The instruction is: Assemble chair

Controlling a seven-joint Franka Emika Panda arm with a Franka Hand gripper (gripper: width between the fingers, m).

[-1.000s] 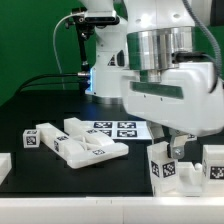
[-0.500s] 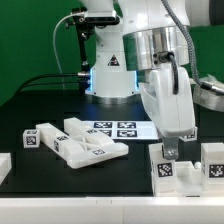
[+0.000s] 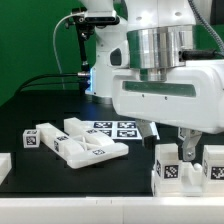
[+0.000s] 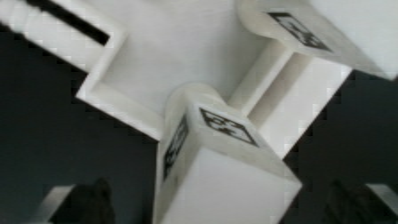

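Observation:
In the exterior view my gripper [image 3: 171,148] hangs low at the right, over an upright white chair part [image 3: 167,167] with a tag on its face. One dark finger [image 3: 187,148] shows between that part and a second tagged white block [image 3: 213,166]. In the wrist view the jaws are open. Both dark fingers [image 4: 82,205] stand clear on either side of a white tagged post [image 4: 222,135], with dark gaps between them and it. The post joins a wider white piece [image 4: 187,50]. More chair parts lie at the exterior view's left: a flat panel cluster [image 3: 92,146] and a tagged block [image 3: 31,139].
The marker board [image 3: 118,128] lies flat behind the panel cluster. Another white piece [image 3: 3,166] sits at the exterior view's left edge. The arm's base and cables [image 3: 100,50] stand at the back. The large white hand body hides much of the right side.
The hand has swung round above the right-hand parts. The jaws have widened and let go of the upright white part, which stays standing.

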